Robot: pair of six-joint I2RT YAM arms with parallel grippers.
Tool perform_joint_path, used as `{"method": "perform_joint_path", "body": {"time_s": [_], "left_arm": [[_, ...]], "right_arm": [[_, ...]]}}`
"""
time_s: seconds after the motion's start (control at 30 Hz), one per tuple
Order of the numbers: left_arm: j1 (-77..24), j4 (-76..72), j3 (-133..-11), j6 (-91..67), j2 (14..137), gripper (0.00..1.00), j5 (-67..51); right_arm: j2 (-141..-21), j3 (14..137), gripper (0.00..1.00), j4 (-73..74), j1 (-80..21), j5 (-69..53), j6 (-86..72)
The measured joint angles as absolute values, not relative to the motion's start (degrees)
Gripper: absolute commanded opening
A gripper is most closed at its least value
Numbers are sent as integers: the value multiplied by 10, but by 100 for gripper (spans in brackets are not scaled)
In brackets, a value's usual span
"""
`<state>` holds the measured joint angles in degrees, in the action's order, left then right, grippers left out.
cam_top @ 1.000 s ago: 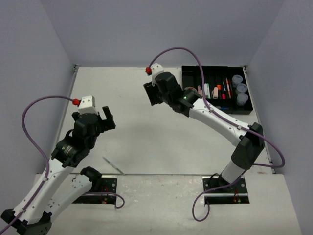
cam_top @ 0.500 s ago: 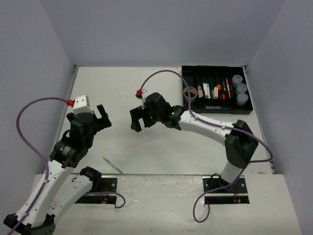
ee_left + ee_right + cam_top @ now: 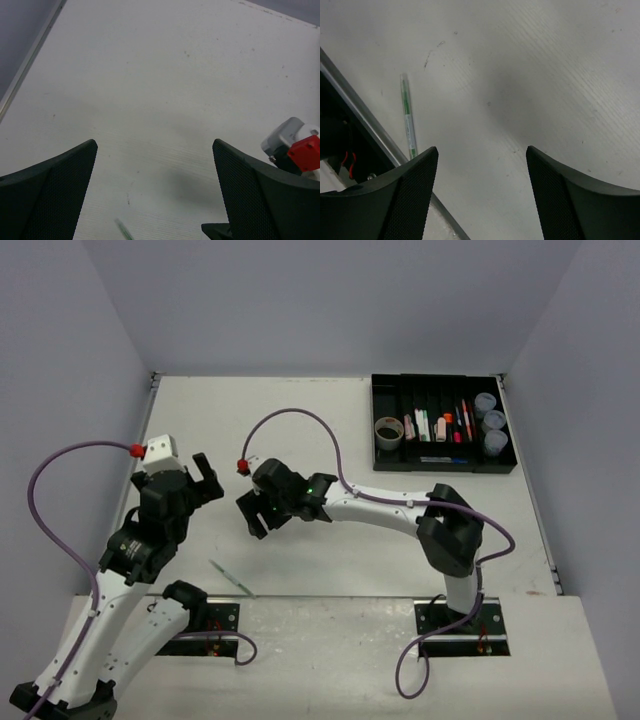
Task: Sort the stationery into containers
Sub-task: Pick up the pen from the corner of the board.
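Hovering left of centre in the top view, the right gripper point(image 3: 253, 517) has its jaws spread wide and empty; the left gripper point(image 3: 204, 478), further left, is wider still. A thin green pen point(image 3: 232, 577) lies on the table point(image 3: 300, 420) below both. The black tray point(image 3: 386, 398), upper right, holds the other stationery point(image 3: 440, 426).

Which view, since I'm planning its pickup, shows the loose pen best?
Right wrist: the pen lies almost whole and close, its green length clear. Top external shows only a thin sliver; left wrist catches just one end at the frame's bottom.
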<state>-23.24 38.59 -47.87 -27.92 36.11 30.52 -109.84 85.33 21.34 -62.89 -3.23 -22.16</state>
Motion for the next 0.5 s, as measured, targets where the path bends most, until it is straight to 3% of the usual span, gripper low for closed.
{"method": "perform_joint_path", "body": {"time_s": [0.5], "left_arm": [[-222, 392, -479, -281, 343, 100, 322]], "right_arm": [[-1199, 952, 64, 280, -717, 25, -237]]}}
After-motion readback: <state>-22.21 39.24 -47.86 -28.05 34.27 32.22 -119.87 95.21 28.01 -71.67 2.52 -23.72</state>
